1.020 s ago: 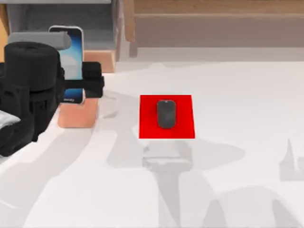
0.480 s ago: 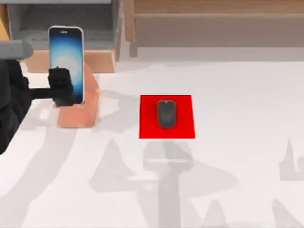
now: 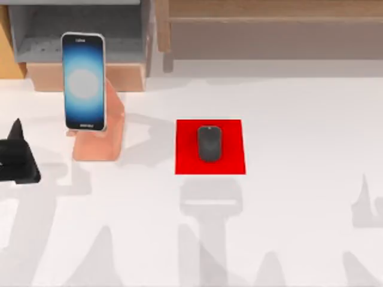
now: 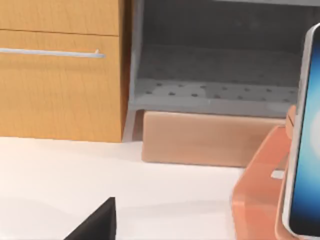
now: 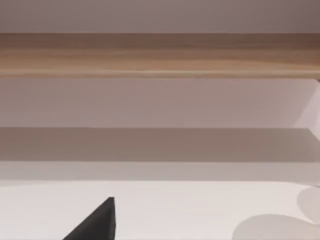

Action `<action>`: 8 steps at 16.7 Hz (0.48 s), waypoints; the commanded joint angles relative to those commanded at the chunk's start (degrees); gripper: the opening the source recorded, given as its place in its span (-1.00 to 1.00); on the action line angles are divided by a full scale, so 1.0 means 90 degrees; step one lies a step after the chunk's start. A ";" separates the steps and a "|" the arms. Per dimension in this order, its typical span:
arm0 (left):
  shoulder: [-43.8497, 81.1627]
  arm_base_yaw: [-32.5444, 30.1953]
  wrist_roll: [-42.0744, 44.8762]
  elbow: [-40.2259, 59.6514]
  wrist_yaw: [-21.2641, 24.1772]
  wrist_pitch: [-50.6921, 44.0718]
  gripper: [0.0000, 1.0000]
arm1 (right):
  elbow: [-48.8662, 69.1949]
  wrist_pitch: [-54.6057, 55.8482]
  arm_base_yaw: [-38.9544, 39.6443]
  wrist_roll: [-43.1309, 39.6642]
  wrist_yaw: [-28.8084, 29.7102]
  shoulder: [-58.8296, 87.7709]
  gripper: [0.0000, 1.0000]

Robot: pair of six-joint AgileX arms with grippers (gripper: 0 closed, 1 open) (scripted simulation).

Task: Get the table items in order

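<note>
Tabletop (image 3: 287,239) lies bare and white in front. At its left edge sits the left gripper (image 3: 17,156); whether its pincer is wide or narrow I cannot tell. Farther back, the mouse (image 3: 209,143) rests on the red mat (image 3: 185,161). Beyond, left, the smartphone (image 3: 84,81) leans upright in the peach stand (image 3: 99,146), before the shelf units (image 3: 90,36).

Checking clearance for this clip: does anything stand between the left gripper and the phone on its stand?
Nothing visible does. The left gripper sits at the table's left edge; bare tabletop separates it from the phone propped on the peach stand.
</note>
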 joint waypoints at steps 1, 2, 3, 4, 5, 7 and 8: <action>-0.0531 0.0153 0.0061 -0.0233 0.0129 -0.0081 1.00 | 0.0000 0.0000 0.0000 0.0000 0.0000 0.0000 1.00; -0.1078 0.0301 0.0122 -0.0462 0.0257 -0.0161 1.00 | 0.0000 0.0000 0.0000 0.0000 0.0000 0.0000 1.00; -0.1586 0.0441 0.0181 -0.0678 0.0379 -0.0236 1.00 | 0.0000 0.0000 0.0000 0.0000 0.0000 0.0000 1.00; -0.2045 0.0571 0.0240 -0.0880 0.0497 -0.0305 1.00 | 0.0000 0.0000 0.0000 0.0000 0.0000 0.0000 1.00; -0.2441 0.0686 0.0295 -0.1063 0.0608 -0.0365 1.00 | 0.0000 0.0000 0.0000 0.0000 0.0000 0.0000 1.00; -0.3035 0.0865 0.0394 -0.1353 0.0806 -0.0452 1.00 | 0.0000 0.0000 0.0000 0.0000 0.0000 0.0000 1.00; -0.3234 0.0925 0.0431 -0.1454 0.0885 -0.0478 1.00 | 0.0000 0.0000 0.0000 0.0000 0.0000 0.0000 1.00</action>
